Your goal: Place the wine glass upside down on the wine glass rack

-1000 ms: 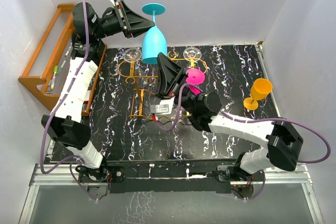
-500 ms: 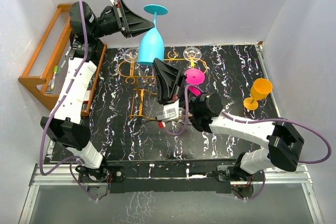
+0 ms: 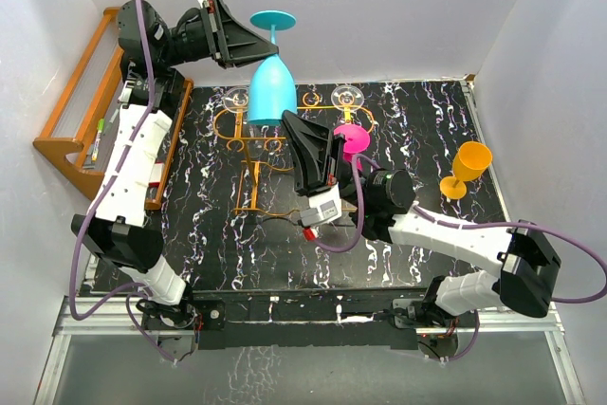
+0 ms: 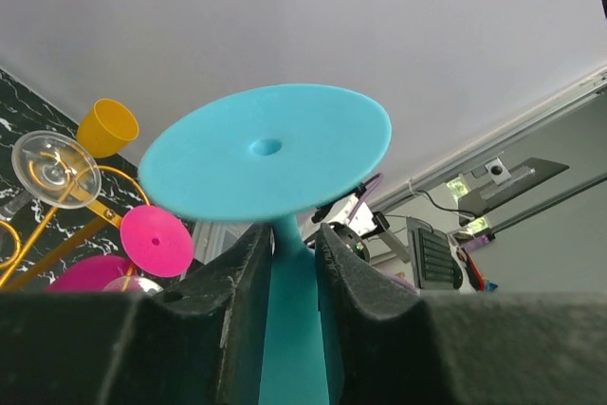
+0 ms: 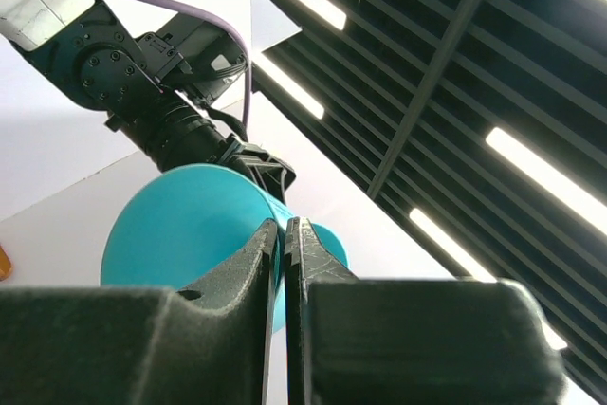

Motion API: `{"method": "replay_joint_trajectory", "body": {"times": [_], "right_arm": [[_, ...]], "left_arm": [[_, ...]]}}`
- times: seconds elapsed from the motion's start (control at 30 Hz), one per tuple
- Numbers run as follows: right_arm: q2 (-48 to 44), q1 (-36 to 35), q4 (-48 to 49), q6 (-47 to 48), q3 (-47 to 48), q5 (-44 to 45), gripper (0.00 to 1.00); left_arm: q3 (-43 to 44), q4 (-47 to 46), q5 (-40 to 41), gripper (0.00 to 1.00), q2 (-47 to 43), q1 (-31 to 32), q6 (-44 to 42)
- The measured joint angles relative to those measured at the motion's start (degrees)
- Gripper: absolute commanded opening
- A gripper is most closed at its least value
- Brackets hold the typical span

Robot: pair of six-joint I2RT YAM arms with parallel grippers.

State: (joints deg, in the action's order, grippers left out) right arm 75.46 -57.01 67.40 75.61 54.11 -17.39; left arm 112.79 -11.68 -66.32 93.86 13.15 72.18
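A teal wine glass (image 3: 268, 92) hangs upside down, base up and bowl down, above the back of the orange-gold wire rack (image 3: 248, 132). My left gripper (image 3: 274, 43) is shut on its stem just above the bowl; the left wrist view shows the base (image 4: 266, 149) above my left gripper (image 4: 292, 234). My right gripper (image 3: 287, 119) points upward, shut, right beside the bowl's lower right edge. In the right wrist view the bowl (image 5: 180, 225) fills the space behind my right gripper (image 5: 283, 223). I cannot tell if they touch.
Two clear glasses (image 3: 239, 97) (image 3: 348, 97) and a pink glass (image 3: 351, 138) hang in the wire rack. An orange glass (image 3: 469, 166) stands upright at the right of the black marbled table (image 3: 209, 234). A brown wooden rack (image 3: 90, 101) stands at the left.
The left arm has carried the teal glass a little to the left. The right gripper has drawn back toward the near side, still beside the bowl.
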Motion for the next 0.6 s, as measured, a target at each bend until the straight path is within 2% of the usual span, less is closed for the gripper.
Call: {"method": "replay_joint_trajectory", "body": {"times": [0.1,0.13,0.2,0.37,0.43,0.5,0.6], "right_arm": [[0.0,0.0,0.0,-0.7,0.0,-0.5,0.08],[0.2,0.0,0.0,-0.8,0.0,-0.6,0.08],[0.7,0.0,0.1,-0.9,0.0,-0.9,0.08],[2.0,-0.1,0.0,-1.0,0.0,-1.4,0.08],[2.2,-0.1,0.1,-1.0,0.0,-1.4,0.18],[2.2,-0.1,-0.2,-1.4,0.0,-1.4,0.34],[2.1,-0.1,-1.4,-2.9,0.0,-1.5,0.56]], "left_arm": [[-0.2,0.2,-0.7,0.31,0.0,0.1,-0.4],[-0.3,0.4,-1.0,0.24,0.0,0.2,-0.6],[-0.3,0.9,-1.1,0.02,0.0,0.3,-0.9],[-0.4,1.7,-0.1,0.00,-0.1,0.0,-1.1],[-0.4,2.4,0.0,0.00,-0.1,0.0,-1.9],[0.1,4.5,0.1,0.00,-0.1,0.0,-3.7],[4.7,13.2,0.0,0.00,0.4,0.3,-12.2]]}}
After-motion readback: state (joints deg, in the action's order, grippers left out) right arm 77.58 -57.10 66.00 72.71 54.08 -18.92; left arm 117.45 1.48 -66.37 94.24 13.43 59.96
